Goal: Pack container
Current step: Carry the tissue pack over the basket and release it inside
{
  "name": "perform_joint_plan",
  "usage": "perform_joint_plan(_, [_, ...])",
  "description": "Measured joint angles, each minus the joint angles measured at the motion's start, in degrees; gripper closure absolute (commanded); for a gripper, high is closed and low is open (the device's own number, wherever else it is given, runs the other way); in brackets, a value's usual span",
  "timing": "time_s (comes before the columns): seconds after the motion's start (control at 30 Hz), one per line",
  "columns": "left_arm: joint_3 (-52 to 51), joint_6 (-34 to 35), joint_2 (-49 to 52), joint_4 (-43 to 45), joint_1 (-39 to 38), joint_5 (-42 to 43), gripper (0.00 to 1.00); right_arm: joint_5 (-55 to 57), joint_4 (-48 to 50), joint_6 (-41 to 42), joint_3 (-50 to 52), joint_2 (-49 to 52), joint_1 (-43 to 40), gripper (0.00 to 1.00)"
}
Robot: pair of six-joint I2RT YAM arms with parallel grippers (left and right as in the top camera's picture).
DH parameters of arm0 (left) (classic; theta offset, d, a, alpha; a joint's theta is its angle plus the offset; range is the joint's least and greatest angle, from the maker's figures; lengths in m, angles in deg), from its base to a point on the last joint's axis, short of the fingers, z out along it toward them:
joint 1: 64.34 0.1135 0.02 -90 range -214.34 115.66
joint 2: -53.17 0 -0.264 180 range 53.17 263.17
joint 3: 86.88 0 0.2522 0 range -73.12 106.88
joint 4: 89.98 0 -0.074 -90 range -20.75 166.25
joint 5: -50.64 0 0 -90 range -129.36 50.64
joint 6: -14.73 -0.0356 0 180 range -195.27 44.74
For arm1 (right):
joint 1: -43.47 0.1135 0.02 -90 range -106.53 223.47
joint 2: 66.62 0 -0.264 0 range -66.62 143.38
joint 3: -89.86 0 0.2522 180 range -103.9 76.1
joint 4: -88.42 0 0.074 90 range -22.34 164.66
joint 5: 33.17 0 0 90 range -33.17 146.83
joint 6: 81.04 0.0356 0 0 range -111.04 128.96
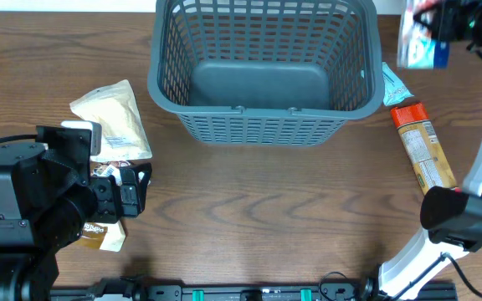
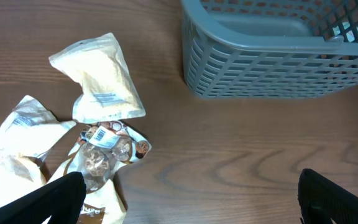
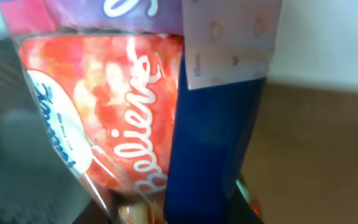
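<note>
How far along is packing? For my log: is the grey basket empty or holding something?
Empty: in the overhead view the container shows a bare floor; the cream pouch and canister lie outside it.

Left gripper [image 2: 191,202] raised, jaws wide, right gripper [image 1: 432,23] raised, clamping pack [image 1: 415,52]

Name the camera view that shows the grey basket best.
Overhead: the basket shows nearly whole: rim, lattice walls, bare floor. The left wrist view catches only one corner and its near wall. The right wrist view is filled by a snack pack; no basket is discernible.
</note>
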Motion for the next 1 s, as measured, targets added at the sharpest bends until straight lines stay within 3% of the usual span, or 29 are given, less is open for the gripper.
perform_joint_plan(0.17, [0.0, 0.0, 0.0, 0.0, 0.0, 0.0, 0.01, -6.8, 7.5, 2.5, -1.4, -0.5, 3.5, 0.98])
perform_joint_plan(0.4, [0.0, 0.0, 0.0, 0.0, 0.0, 0.0, 0.01, -12.4, 9.2, 3.5, -1.4, -0.5, 13.5, 0.99])
perform_joint_plan(0.7, [0.0, 0.0, 0.0, -0.4, 0.0, 0.0, 0.01, -0.8, -6.6, -2.4, -0.8, -0.5, 31.0, 0.99])
perform_joint_plan(1.0, [0.0, 0.0, 0.0, -0.5, 0.0, 0.0, 0.01, 9.5, -17.2, -10.4, 0.2, -0.3, 31.4, 0.99])
